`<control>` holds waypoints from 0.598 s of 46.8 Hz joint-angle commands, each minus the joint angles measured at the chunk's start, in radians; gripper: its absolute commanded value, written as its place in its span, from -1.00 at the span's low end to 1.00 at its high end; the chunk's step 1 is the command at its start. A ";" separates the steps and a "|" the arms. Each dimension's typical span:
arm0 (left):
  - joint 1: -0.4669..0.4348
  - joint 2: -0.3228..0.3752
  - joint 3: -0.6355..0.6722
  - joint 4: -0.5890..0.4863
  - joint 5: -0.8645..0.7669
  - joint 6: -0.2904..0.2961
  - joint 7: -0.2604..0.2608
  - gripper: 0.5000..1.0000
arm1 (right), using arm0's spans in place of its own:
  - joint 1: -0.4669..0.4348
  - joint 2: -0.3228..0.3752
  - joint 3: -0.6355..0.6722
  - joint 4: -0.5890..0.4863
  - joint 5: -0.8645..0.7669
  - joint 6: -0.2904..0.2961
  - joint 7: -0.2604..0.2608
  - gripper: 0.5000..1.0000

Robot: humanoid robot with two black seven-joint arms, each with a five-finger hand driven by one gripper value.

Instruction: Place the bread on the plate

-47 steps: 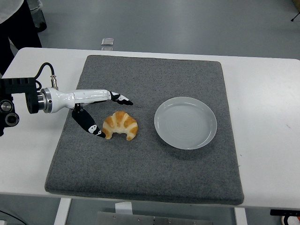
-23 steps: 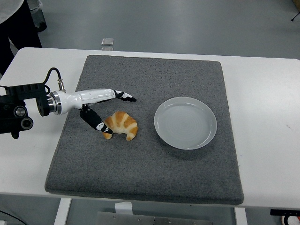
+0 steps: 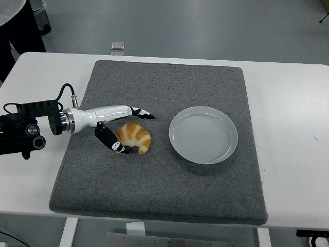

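Bread: a golden, ridged croissant [image 3: 134, 137] lay on the grey mat, curved ends pointing down, well left of the plate.
Left hand: the left hand [image 3: 121, 128] straddled the croissant's left end, upper fingers [image 3: 139, 112] stretched out above it, thumb [image 3: 112, 142] tucked against its lower left side; spread wide, not closed on it.
Plate: round, pale and glossy, the plate [image 3: 203, 135] held nothing.
Mat: the felt-like mat [image 3: 164, 185] was a big rectangle with rounded corners.
Open room: bare mat ran between croissant and plate.
Table: the white table [image 3: 293, 128] showed around the mat's edges.
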 commanded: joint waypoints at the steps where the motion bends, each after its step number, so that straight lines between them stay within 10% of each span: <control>1: 0.002 -0.003 -0.002 0.005 0.002 0.001 -0.002 0.97 | 0.000 0.000 0.000 0.000 0.000 0.000 0.000 0.72; 28: 0.059 -0.048 -0.045 0.058 0.002 -0.001 -0.017 0.97 | 0.000 0.000 0.000 0.000 0.000 0.000 0.000 0.72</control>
